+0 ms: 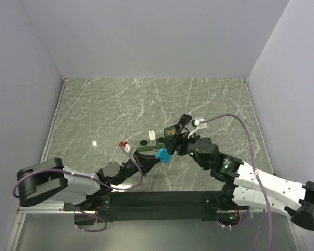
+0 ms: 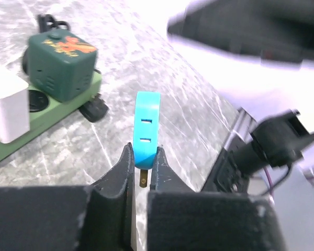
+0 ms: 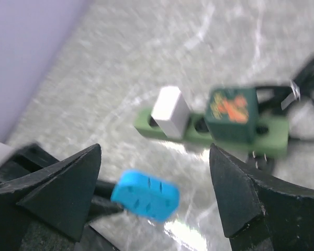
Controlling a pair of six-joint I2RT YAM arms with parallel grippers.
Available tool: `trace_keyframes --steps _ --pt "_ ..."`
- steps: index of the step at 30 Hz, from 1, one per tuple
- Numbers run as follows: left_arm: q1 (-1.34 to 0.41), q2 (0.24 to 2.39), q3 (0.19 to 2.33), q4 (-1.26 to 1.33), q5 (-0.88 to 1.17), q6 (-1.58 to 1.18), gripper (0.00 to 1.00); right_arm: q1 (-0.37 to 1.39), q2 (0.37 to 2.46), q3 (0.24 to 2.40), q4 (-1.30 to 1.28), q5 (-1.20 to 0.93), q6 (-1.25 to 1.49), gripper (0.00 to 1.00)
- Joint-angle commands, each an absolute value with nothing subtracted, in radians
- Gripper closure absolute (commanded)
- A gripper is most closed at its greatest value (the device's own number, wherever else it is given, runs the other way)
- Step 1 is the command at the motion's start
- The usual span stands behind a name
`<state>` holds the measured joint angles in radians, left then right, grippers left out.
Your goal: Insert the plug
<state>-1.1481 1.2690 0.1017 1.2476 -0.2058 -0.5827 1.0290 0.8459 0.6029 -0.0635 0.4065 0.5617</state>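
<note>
A bright blue plug adapter (image 1: 162,155) is pinched in my left gripper (image 2: 143,157), which is shut on it and holds it off the table; a brass prong shows between the fingers. The blue plug also shows in the left wrist view (image 2: 146,123) and the right wrist view (image 3: 145,194). A green power strip (image 1: 156,142) lies just beyond it, with a white plug (image 1: 152,136) and a dark green cube adapter (image 1: 172,131) seated in it. The strip also shows in the right wrist view (image 3: 209,133). My right gripper (image 3: 154,196) is open, its fingers near the blue plug but not yet around it.
A black cord (image 1: 185,120) curls off the strip's right end. A small white connector (image 1: 200,122) on a purple cable sits near it. A red-and-white part (image 1: 125,145) is on my left arm. Grey walls enclose the marble table (image 1: 120,104).
</note>
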Motion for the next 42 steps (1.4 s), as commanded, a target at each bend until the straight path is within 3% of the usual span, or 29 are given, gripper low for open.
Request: trace_keyframes --steps 1,4,15,22,28,33,36,38,42 --pt "-1.141 1.218 0.077 1.278 -0.084 -0.523 1.00 1.011 0.802 0.584 0.072 0.329 0.398 0.10" --pt "-1.140 1.183 0.057 1.292 -0.046 -0.503 1.00 1.005 0.802 0.571 0.106 0.296 0.355 0.09" --pt "-1.068 0.862 0.032 1.040 0.090 -0.505 0.99 0.848 0.644 0.426 0.293 -0.309 0.244 0.09" --pt "-1.054 0.730 0.028 0.934 0.132 -0.492 0.99 0.838 0.733 0.445 0.383 -0.561 0.221 0.15" --pt "-1.052 0.741 0.026 0.948 0.169 -0.482 0.99 0.836 0.808 0.492 0.357 -0.624 0.195 0.21" --pt "-1.052 0.752 0.029 0.948 0.161 -0.476 1.00 0.836 0.816 0.494 0.350 -0.649 0.186 0.47" --pt "-1.052 0.747 0.026 0.954 0.137 -0.482 1.00 0.836 0.828 0.502 0.328 -0.649 0.176 0.58" --pt "-1.054 0.733 0.017 0.954 0.120 -0.480 0.99 0.836 0.839 0.497 0.330 -0.649 0.175 0.81" --pt "-1.052 0.710 0.009 0.950 0.110 -0.480 0.99 0.836 0.879 0.492 0.334 -0.657 0.170 0.85"
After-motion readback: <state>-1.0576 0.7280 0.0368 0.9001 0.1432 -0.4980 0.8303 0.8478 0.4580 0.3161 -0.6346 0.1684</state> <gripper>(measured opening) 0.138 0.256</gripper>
